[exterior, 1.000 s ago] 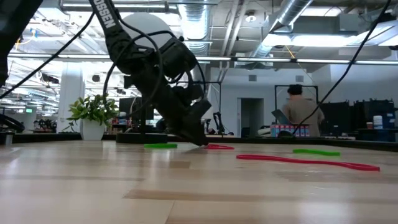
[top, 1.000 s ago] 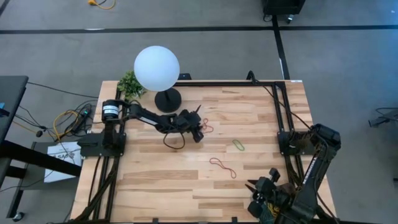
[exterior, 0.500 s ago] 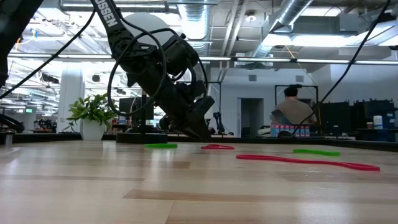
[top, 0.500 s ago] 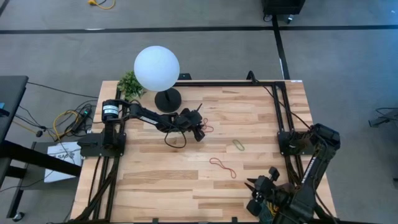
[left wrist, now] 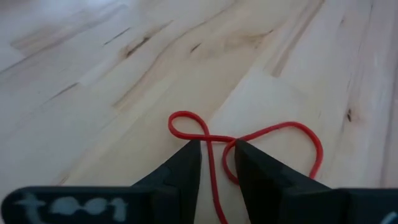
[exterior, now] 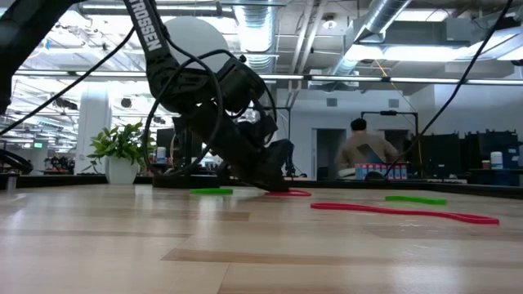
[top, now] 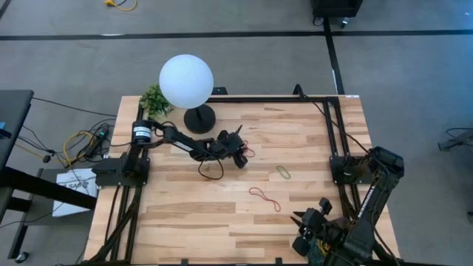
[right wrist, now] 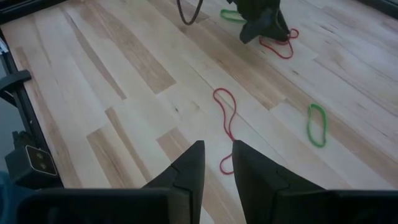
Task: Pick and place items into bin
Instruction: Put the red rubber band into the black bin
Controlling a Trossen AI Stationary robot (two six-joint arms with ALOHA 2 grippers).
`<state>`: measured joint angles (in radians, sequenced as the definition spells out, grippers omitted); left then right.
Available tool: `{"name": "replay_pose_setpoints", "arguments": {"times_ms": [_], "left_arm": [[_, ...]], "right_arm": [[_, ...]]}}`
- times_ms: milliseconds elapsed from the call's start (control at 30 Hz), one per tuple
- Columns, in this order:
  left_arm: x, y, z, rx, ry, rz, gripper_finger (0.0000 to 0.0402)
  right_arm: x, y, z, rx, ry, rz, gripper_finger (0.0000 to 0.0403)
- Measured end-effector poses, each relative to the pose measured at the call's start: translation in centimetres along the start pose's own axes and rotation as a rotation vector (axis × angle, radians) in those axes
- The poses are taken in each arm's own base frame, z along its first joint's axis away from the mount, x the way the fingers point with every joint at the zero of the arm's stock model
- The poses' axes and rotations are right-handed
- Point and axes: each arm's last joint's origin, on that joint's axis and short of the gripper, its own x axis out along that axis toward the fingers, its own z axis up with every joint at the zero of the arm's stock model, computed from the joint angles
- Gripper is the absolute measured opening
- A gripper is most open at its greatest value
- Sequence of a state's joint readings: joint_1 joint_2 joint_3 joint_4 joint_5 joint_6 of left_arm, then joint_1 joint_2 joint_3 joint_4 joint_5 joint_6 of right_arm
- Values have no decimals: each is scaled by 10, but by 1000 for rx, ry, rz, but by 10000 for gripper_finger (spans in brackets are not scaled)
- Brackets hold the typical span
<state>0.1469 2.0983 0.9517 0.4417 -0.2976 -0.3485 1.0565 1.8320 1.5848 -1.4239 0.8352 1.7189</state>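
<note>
A red rubber band (left wrist: 249, 140), twisted into a figure-eight, lies flat on the wooden table (top: 310, 133) right of the lamp. My left gripper (left wrist: 217, 152) slants down over it, open, its fingertips low at the tabletop. One strand runs between the two fingers; I cannot tell whether they touch it. In the high view this gripper (top: 242, 158) is at the band (top: 249, 153). A long red band (top: 264, 198) and a green band (top: 284, 172) lie farther right. My right gripper (right wrist: 216, 163) waits raised over the near right corner, open and holding nothing. The bin is partly in view under it, at the near edge.
A white globe lamp (top: 186, 80) on a black base and a small plant (top: 154, 100) stand at the far left. Another green band (exterior: 211, 191) lies near the left gripper. Black frame rails run along the table's sides. A person (exterior: 364, 151) is in the room behind.
My left gripper has gone down onto the twisted red band, shifting slightly toward the table's right edge; its fingertips now sit at the tabletop. The bands have stayed where they were.
</note>
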Motion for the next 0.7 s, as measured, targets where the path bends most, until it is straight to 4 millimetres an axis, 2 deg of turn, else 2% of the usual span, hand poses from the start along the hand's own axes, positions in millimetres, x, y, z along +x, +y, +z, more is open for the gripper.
{"name": "replay_pose_setpoints", "arguments": {"times_ms": [167, 333, 467, 567, 700], "left_arm": [[-1, -4, -4, 44, 14, 20, 87], [-3, -8, -4, 55, 2, -4, 16], [-5, -13, -5, 52, 2, -42, 5], [-15, -22, 1, 36, 7, -115, 2], [-44, -47, 10, 78, 33, -326, 0]], "right_arm": [[0, 0, 0, -3, 0, 1, 76], [0, 1, 0, 7, 1, 5, 76], [5, 6, 4, 58, 6, 27, 76], [9, 9, 8, 100, 8, 38, 76], [16, 11, 14, 82, 11, 39, 76]]}}
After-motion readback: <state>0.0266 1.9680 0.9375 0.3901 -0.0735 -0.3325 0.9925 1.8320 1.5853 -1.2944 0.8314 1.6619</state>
